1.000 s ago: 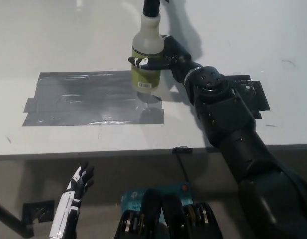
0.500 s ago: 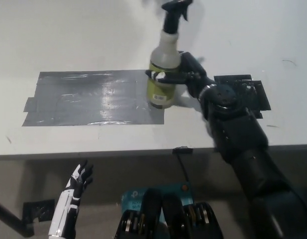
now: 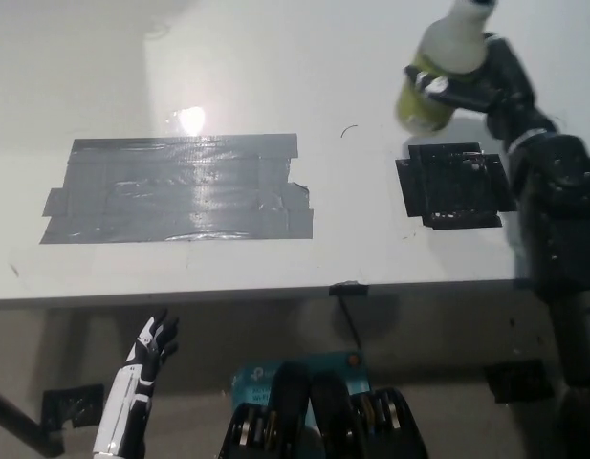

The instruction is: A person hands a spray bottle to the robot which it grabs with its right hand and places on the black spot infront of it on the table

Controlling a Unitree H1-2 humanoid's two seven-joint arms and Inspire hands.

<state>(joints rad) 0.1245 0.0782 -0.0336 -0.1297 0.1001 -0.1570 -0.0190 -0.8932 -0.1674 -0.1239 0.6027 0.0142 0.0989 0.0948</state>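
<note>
The black right hand (image 3: 476,84) is wrapped around the spray bottle (image 3: 438,72), fingers closed on its yellow-labelled body, holding it in the air at the upper right — above the table (image 3: 228,76) and just beyond the small black spot (image 3: 455,184). The bottle's long axis tilts, its neck cut off by the frame's top edge. The spot lies directly nearer the robot than the bottle, so the placing likely calls for drawing back and down. The wide grey tape patch (image 3: 175,188) lies well apart to the left. The white left hand (image 3: 146,368) rests below the table edge, fingers spread.
</note>
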